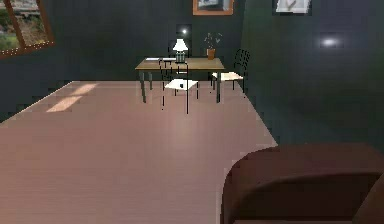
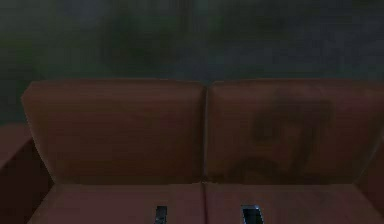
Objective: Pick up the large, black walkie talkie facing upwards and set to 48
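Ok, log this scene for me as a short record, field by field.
floor: reddish-brown floor
walls: dark, with window and framed picture
far end: wooden table bearing lamp and potted plant
seating: front chair, side chair
beside robot: brown sofa, two back cushions
sofa seat: left dark blob, right dark blob, too small to identify

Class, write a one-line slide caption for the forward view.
Wooden table with lamp, potted plant and two chairs in the distance; brown sofa in the foreground.
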